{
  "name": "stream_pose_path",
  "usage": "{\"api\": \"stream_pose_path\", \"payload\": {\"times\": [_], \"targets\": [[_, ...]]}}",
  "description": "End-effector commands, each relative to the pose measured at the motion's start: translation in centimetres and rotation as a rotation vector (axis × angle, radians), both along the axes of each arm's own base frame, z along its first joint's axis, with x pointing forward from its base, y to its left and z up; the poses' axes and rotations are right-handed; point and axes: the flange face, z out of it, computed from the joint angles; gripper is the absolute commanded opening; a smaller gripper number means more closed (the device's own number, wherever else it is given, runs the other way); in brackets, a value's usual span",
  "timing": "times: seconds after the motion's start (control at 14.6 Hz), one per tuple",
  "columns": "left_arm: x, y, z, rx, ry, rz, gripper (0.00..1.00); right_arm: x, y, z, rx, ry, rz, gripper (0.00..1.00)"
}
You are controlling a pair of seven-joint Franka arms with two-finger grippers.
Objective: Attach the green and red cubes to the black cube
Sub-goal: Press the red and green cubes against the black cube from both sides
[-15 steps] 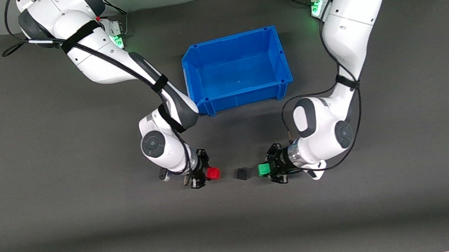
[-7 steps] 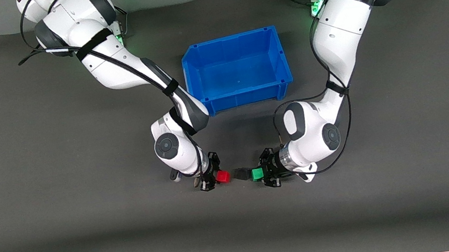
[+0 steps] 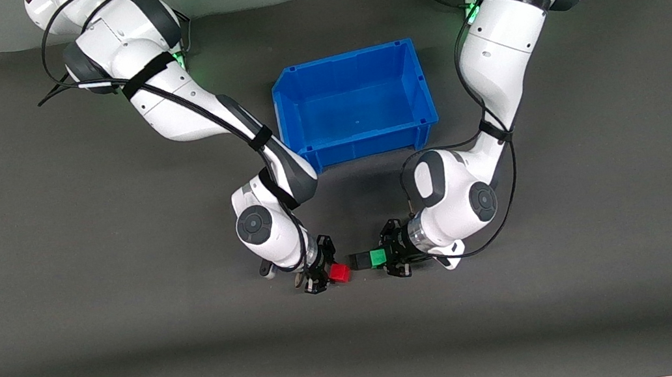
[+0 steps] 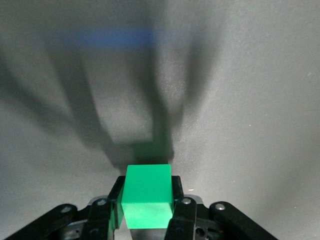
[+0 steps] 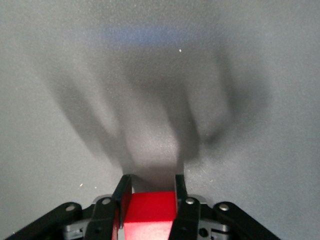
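The left gripper was clamped on the green cube, its fingers pinching the cube's two sides in the left wrist view, with the cube's free face pointing toward the right arm's end of the bench. That face looked to be touching the black cube, or very nearly; from the high camera no gap showed between them.

The right gripper was likewise closed on the red cube, which stuck out past the fingertips toward the black cube. The red cube sat just beside the black one and slightly nearer the front camera, so the three were not quite in one line. Whether red and black already touched could not be told.

The coming move seemed to turn on that offset: the black cube lay between the two grippers, along the line joining them, and the red cube probably needed to shift a little away from the camera before pressing in. The blue bin stood farther from the camera.
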Motion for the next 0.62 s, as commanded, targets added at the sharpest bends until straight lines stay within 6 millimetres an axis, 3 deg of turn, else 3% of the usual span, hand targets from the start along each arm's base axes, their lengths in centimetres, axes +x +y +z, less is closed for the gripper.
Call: {"api": "stream_pose_path", "payload": {"times": [0.0, 0.55], "targets": [[0.3, -0.7, 0.3, -0.001, 0.011, 0.046, 0.2, -0.3, 1.5, -0.3, -0.019, -0.001, -0.002, 0.0], [0.5, -0.6, 0.6, 0.002, 0.019, 0.147, 0.22, -1.3, 2.8, -0.5, -0.044, -0.014, 0.041, 0.0]]}}
